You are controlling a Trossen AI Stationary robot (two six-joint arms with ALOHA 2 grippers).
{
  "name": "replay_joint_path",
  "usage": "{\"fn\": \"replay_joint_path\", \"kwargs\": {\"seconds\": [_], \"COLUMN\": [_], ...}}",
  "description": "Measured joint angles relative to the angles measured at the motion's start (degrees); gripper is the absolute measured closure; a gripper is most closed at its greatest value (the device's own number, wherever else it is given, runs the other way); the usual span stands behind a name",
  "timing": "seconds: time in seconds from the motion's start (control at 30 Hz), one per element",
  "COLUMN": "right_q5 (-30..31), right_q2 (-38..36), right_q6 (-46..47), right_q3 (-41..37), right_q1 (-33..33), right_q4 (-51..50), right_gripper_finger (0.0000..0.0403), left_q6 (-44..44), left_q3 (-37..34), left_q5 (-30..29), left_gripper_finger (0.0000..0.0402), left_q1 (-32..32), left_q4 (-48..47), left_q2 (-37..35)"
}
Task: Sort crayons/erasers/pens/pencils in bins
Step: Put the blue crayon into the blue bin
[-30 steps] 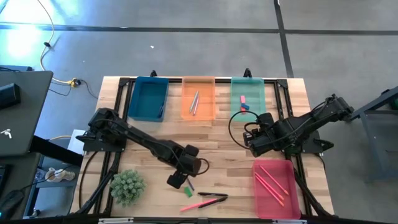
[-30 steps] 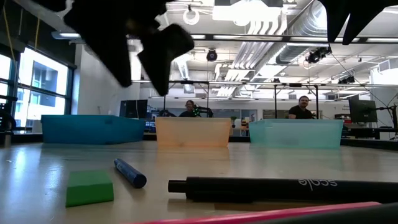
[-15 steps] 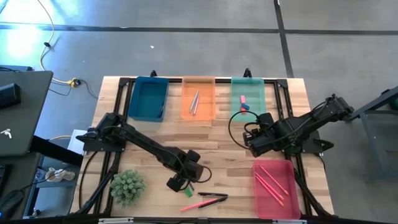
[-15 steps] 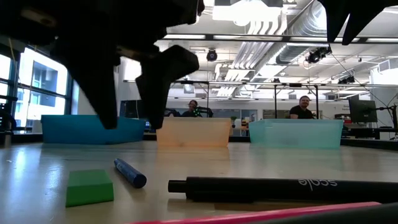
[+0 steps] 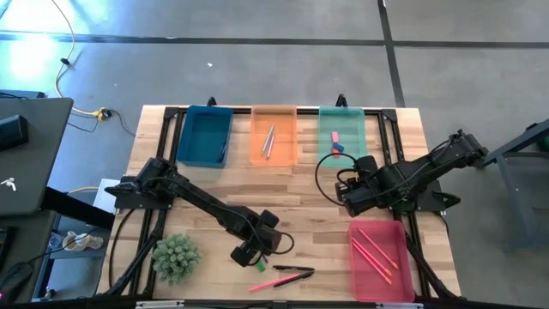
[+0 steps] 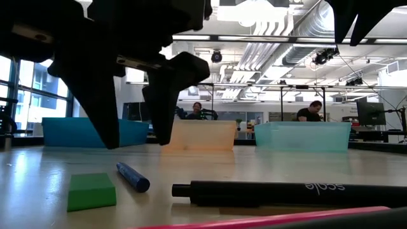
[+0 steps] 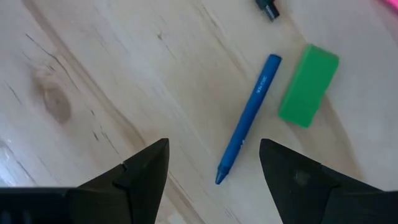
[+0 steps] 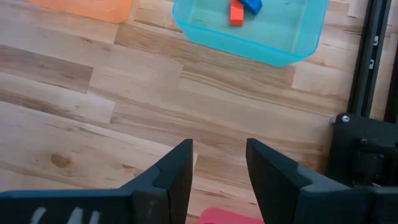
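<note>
**Left claw poised over the blue crayon**

The left claw [image 7: 214, 163] hangs partly open and empty above the table [image 5: 309, 193], the blue crayon [image 7: 247, 119] just ahead between its fingers, long axis pointing away. The green eraser [image 7: 308, 85] lies just beside it. The right claw [image 5: 343, 190], partly open and empty, waits well apart. The green bin [image 8: 273, 45] holds red and blue erasers; the orange bin [image 5: 274, 159] probably pens; the pink bin [image 5: 355, 275] pink sticks.

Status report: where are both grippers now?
Left gripper open, over blue crayon. Green eraser beside crayon, untouched. Right gripper empty, waiting near green bin.
</note>
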Motion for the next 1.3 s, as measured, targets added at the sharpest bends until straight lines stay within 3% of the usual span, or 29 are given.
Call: {"fn": "replay_joint_path", "kwargs": {"seconds": [0.5, 1.03, 1.3], "right_q5": [0.0, 0.7, 0.7], "right_q2": [0.0, 0.0, 0.0], "right_q6": [-0.1, -0.1, 0.0], "right_q3": [0.0, 0.0, 0.0], "right_q1": [0.0, 0.0, 0.0], "right_q4": [0.1, 0.1, 0.1], "right_gripper_finger": [0.0261, 0.0261, 0.0261], "left_q6": [1.8, 2.8, 0.2], "left_q3": [-0.2, -0.2, -0.2], "left_q5": [0.7, 1.3, 1.1], "left_gripper_finger": [0.0192, 0.0318, 0.0362], "left_q1": [-0.2, -0.3, 0.1], "left_q4": [0.0, 0.7, 0.3], "left_q2": [3.6, 3.8, 3.8]}}
